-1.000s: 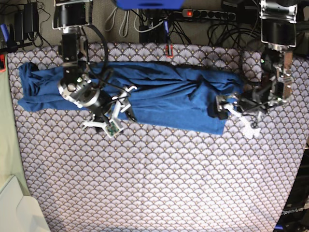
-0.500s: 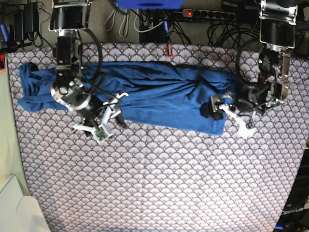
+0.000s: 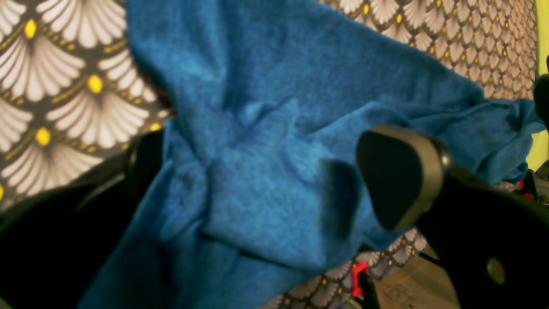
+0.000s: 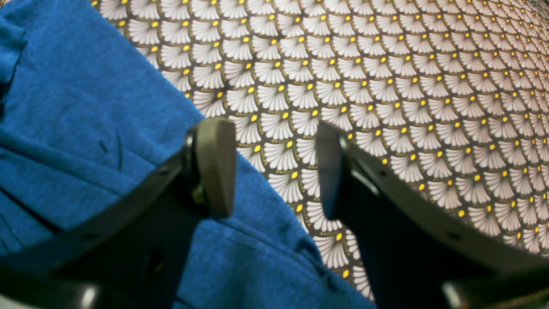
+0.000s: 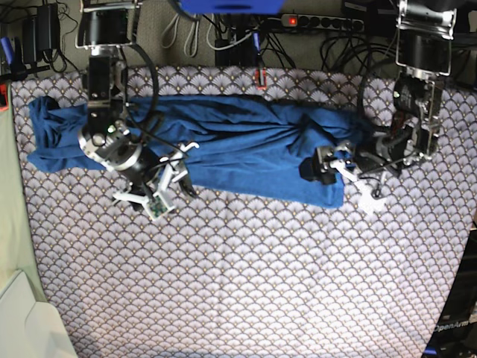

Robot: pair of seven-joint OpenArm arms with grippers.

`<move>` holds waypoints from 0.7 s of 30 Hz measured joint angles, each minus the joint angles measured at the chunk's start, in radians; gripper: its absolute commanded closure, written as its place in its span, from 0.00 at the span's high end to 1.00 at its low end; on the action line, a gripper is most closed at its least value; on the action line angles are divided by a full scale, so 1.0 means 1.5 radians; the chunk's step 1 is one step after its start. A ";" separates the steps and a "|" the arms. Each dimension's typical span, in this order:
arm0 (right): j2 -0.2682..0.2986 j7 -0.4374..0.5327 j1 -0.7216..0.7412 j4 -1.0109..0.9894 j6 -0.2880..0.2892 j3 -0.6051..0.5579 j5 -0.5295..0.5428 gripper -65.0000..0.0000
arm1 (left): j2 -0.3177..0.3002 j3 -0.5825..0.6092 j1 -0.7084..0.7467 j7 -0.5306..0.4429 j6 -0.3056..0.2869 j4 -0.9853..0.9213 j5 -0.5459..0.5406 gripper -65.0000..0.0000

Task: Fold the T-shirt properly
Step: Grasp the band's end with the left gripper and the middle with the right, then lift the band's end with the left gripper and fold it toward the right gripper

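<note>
In the base view the T-shirt (image 5: 223,153) lies as a long blue band across the upper half of the frame, and lower right I read part of a word, "OpenArm". In the left wrist view, the left gripper (image 3: 274,189) gapes around bunched cloth mid-frame, so I'd seat it deeper before closing. In the right wrist view, the right gripper (image 4: 274,171) hangs released, astride the hem; I'd take one layer only.

Blue T-shirt (image 5: 238,149), bunched lengthwise (creased), on tablecloth (image 5: 246,276)
</note>
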 measured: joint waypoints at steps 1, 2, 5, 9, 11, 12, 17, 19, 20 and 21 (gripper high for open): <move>0.000 -0.001 0.000 0.000 0.000 0.000 0.000 0.48 | 0.003 0.001 0.000 -0.001 0.000 0.000 0.000 1.00; 0.000 -0.001 0.000 0.000 0.000 0.000 0.000 0.48 | 0.005 0.002 0.000 -0.001 -0.002 0.001 0.000 1.00; 0.000 -0.001 0.000 0.000 0.000 0.001 0.000 0.48 | 0.010 0.003 0.000 -0.002 -0.004 0.001 -0.003 0.86; 0.000 0.002 0.000 0.000 0.000 0.001 0.000 0.48 | 0.018 0.009 0.004 0.011 -0.002 -0.006 -0.009 0.45; 0.000 0.001 0.000 0.000 0.000 0.001 0.000 0.48 | 0.021 0.012 0.008 0.013 -0.002 -0.007 -0.007 0.28; 0.000 0.000 0.000 -0.001 0.000 0.002 0.000 0.48 | 0.021 0.012 0.007 0.015 0.001 -0.008 -0.002 0.20; 0.000 0.000 0.000 -0.001 0.000 0.002 0.000 0.48 | 0.018 0.014 0.001 0.034 0.003 -0.010 -0.004 0.00; 0.000 -0.001 0.000 -0.001 0.000 0.002 0.000 0.48 | 0.017 0.014 -0.001 0.034 0.003 -0.010 -0.005 0.01; 0.000 -0.001 0.000 -0.001 0.000 0.002 0.000 0.48 | 0.017 0.014 -0.003 0.038 0.004 -0.009 -0.005 0.01; 0.000 0.000 0.000 -0.001 0.000 0.002 0.000 0.48 | 0.018 0.014 -0.005 0.041 0.003 -0.009 -0.005 0.00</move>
